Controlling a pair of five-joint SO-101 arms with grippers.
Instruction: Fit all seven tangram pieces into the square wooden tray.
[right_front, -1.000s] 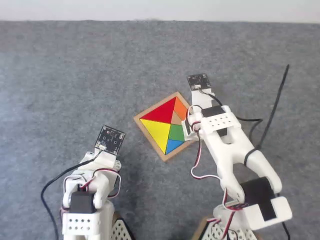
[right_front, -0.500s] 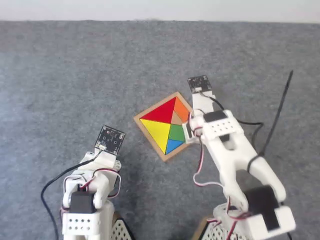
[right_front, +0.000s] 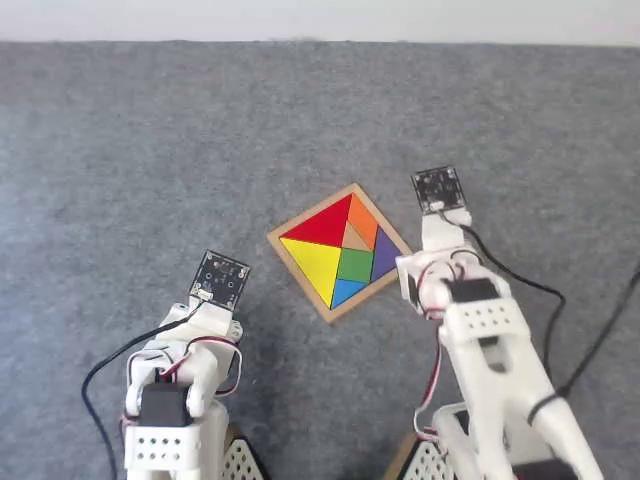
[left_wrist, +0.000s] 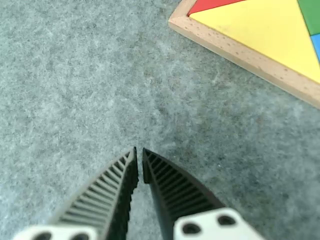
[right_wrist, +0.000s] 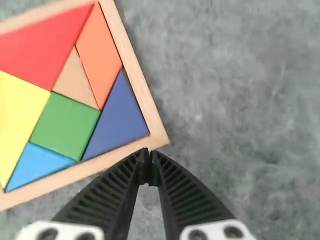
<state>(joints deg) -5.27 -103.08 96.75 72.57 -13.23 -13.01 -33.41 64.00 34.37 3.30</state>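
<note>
Square wooden tray (right_front: 299, 279) sits at frame centre in the high view, turned like a diamond on the grey mat (right_front: 140, 140). All 7 pieces lie flush inside: red triangle (right_front: 322, 226), yellow triangle (right_front: 313, 262), orange parallelogram (right_front: 363, 220), tan triangle (right_front: 351, 238), green square (right_front: 353, 263), light blue triangle (right_front: 345, 290), indigo triangle (right_front: 384, 256). Right gripper (right_wrist: 149, 153) has its jaws pressed together, holding nothing, tips just beside the tray's corner. Left gripper (left_wrist: 139, 153) is over bare mat, jaws nearly touching and holding nothing, apart from the tray.
</note>
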